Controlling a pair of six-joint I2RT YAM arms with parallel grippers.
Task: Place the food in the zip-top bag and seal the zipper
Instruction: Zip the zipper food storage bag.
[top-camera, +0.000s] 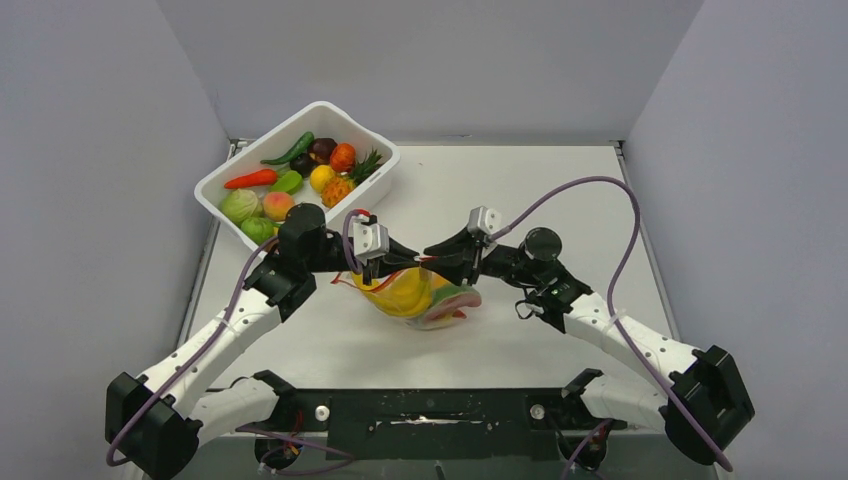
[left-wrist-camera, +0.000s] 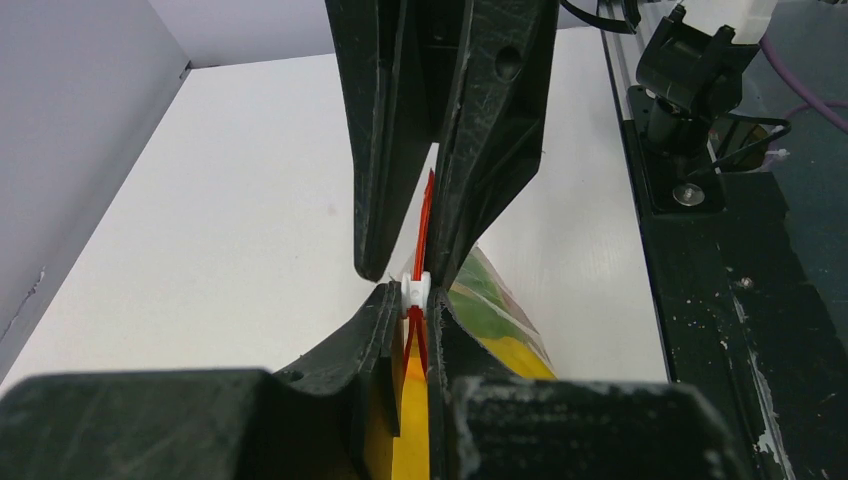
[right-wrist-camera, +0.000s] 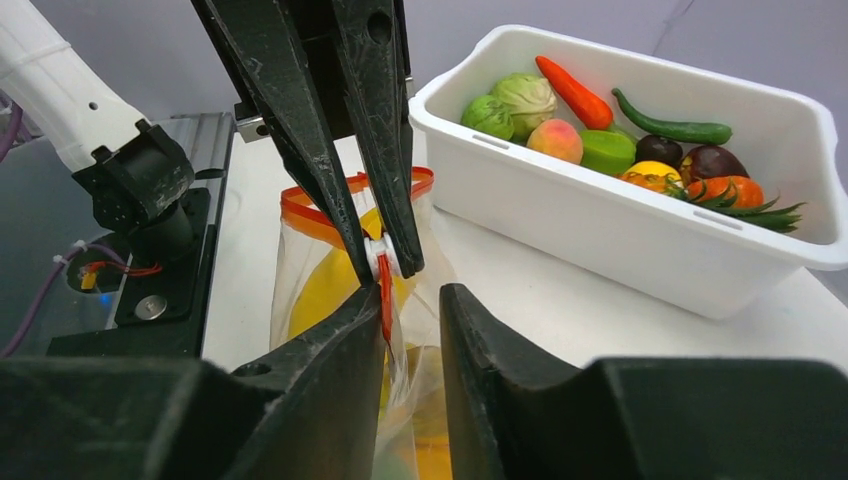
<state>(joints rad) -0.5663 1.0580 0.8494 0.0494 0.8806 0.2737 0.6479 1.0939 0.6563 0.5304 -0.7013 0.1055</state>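
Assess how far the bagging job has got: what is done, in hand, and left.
Done: yellow food sits inside the zip-top bag. In hand: the left gripper pinches the zipper at its white slider; the right gripper straddles the strip, jaws apart. Left: beyond the slider the zipper gapes open, and other food lies in the white tub.

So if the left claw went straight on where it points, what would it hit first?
Most likely the white slider on the zipper, right at its tips; just behind it, the right gripper faces the left gripper head-on.
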